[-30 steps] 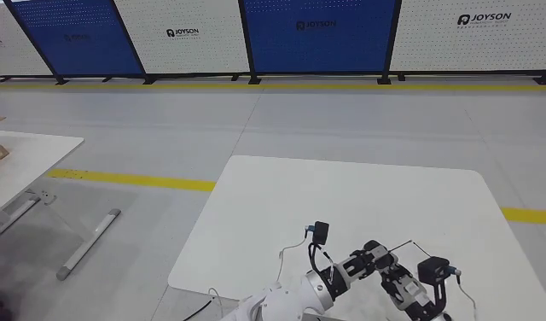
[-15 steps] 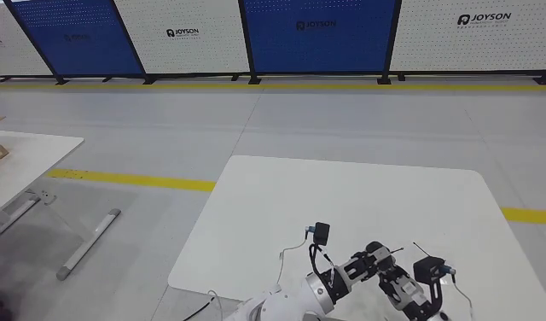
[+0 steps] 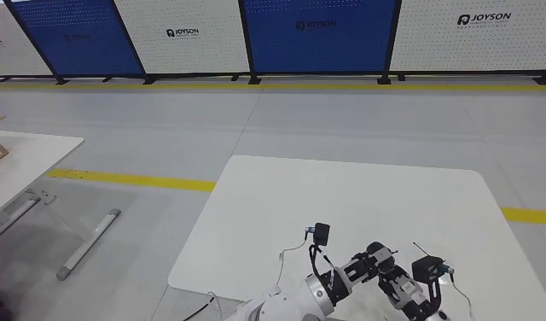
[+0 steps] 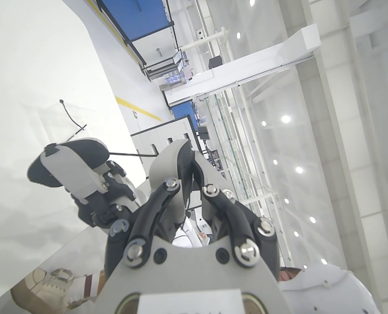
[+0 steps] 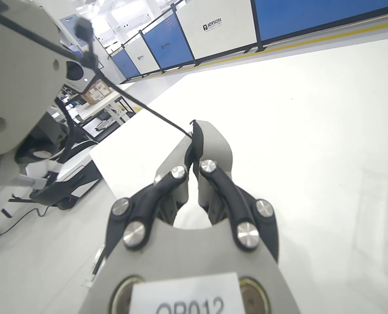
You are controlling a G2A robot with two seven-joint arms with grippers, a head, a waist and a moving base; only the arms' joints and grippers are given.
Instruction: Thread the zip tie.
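Observation:
A thin black zip tie (image 5: 141, 107) is stretched in the air between my two grippers, high over the white table (image 3: 341, 201) near its front edge. My right gripper (image 5: 194, 132) is shut on one end of the strap. From there the strap runs up to a finger (image 5: 20, 66) of the left gripper, with a small black head (image 5: 82, 30) beside it. My left gripper (image 4: 190, 151) is shut, and the zip tie (image 4: 131, 154) enters its tips from the right gripper (image 4: 102, 152). Another zip tie lies on the table behind that gripper. From above, the zip tie (image 3: 417, 249) is a short dark line.
The table stretches bare toward its far edge (image 3: 358, 160). A second white table (image 3: 26, 159) stands at the left across grey floor with a yellow line (image 3: 128, 180). Blue and white partition panels (image 3: 316, 22) close off the back.
Both grippers have shifted only slightly, the left one up and the right one down. Less of the strap shows between them than a second ago.

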